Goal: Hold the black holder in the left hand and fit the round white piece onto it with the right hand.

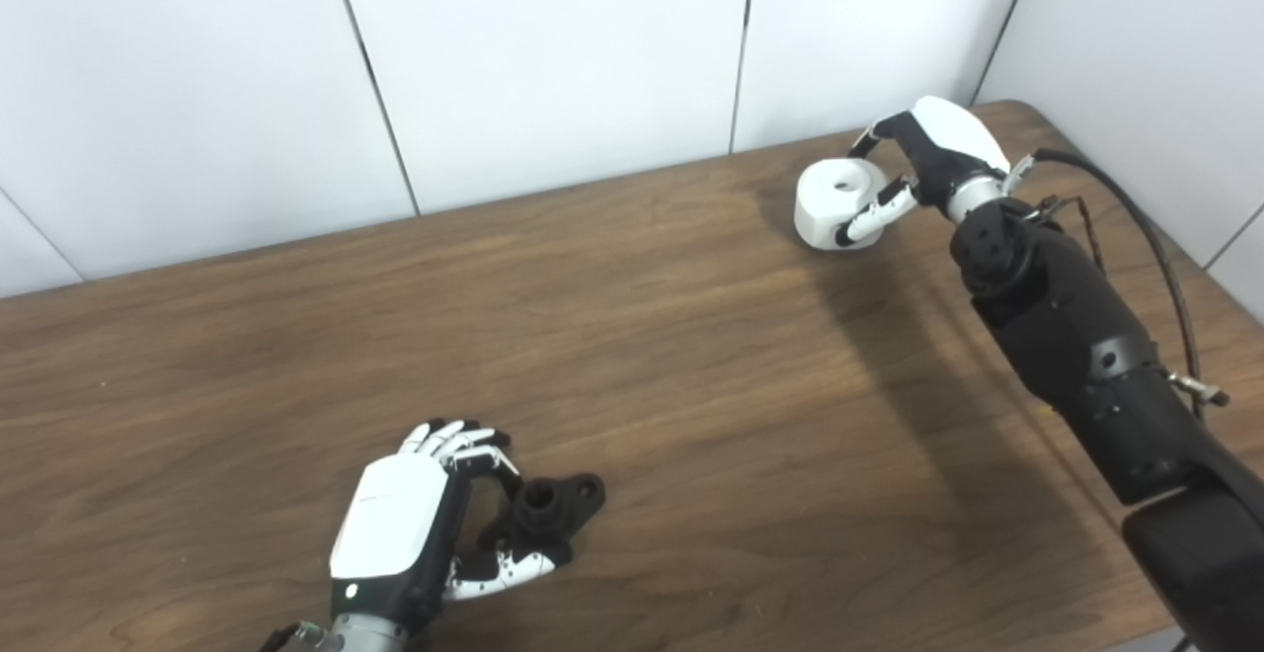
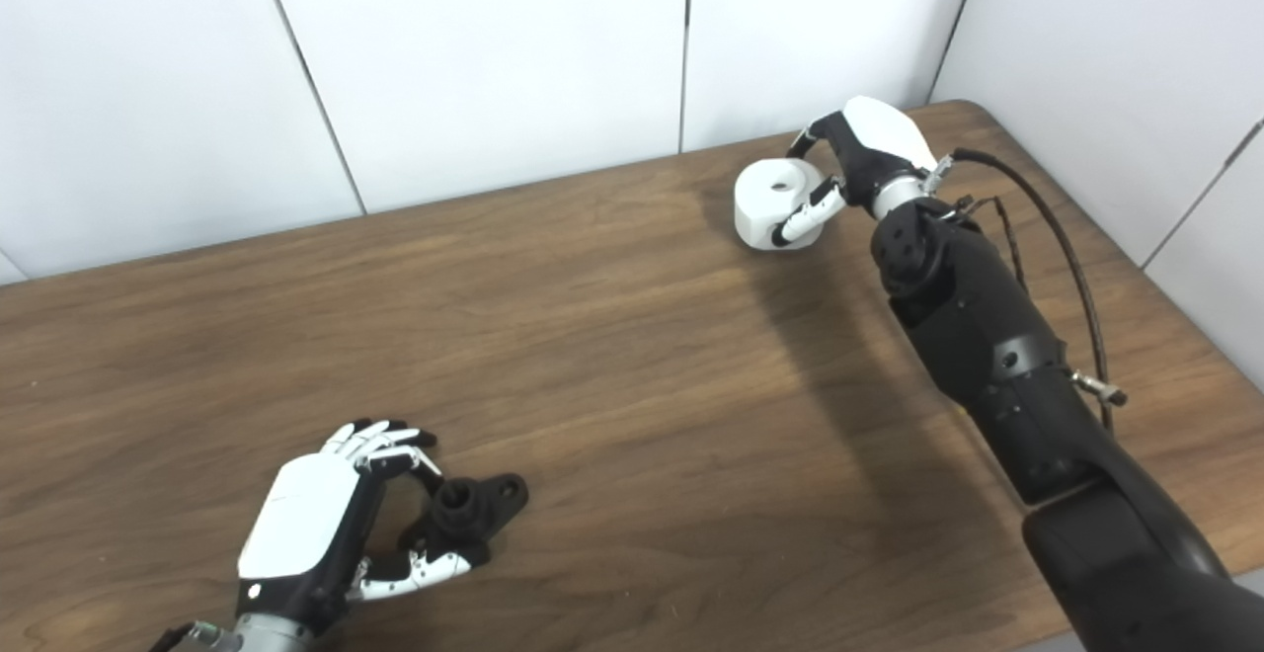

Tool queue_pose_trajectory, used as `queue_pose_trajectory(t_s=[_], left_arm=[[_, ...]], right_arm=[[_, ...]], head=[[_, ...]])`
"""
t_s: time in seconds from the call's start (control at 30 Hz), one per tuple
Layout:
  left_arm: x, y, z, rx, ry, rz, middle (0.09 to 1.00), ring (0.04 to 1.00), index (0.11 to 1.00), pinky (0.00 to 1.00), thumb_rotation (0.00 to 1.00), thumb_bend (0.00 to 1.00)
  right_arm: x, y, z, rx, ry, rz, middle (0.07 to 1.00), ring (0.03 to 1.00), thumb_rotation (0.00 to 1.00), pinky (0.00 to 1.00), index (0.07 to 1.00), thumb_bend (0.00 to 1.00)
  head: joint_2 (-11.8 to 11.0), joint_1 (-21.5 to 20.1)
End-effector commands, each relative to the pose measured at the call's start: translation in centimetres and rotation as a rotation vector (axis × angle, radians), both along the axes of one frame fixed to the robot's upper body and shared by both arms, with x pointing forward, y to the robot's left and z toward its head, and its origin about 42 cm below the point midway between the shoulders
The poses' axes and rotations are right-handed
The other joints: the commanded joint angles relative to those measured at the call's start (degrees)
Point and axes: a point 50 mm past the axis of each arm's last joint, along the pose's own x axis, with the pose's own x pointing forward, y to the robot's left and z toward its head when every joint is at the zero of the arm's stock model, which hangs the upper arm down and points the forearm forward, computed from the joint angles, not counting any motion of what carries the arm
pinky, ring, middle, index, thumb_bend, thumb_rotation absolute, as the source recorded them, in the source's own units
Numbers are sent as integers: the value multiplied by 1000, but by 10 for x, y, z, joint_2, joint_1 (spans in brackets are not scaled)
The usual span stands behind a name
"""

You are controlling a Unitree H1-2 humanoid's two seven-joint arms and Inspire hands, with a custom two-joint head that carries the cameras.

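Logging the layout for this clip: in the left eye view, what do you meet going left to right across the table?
Left robot hand → black holder, at its fingertips → a bare stretch of the wooden table → round white piece → right robot hand, its fingers around that piece.

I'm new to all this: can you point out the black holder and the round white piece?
black holder [image 1: 549, 509], left eye view, on its raised central post.
round white piece [image 1: 828, 205], left eye view, on its curved side wall.
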Motion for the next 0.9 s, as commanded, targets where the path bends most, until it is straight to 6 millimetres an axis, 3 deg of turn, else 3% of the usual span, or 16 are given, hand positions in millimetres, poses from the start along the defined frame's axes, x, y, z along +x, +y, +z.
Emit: queue_pose_trajectory(t_s=[0.0,0.4,0.87], left_arm=[[-6,0,-10,41,40,-5,773,861,485,929,47,521],[-5,-5,-12,55,43,-5,780,868,485,931,48,521],[-5,-20,-14,56,48,-5,788,878,485,969,48,521]], right_arm=[[1,-1,37,-36,-112,27,830,949,133,1000,484,524],[-34,40,53,-35,-132,167,815,948,139,1000,484,526],[-76,110,71,-50,-69,417,816,937,140,981,483,526]], head=[[2,8],[9,49],[30,125]])
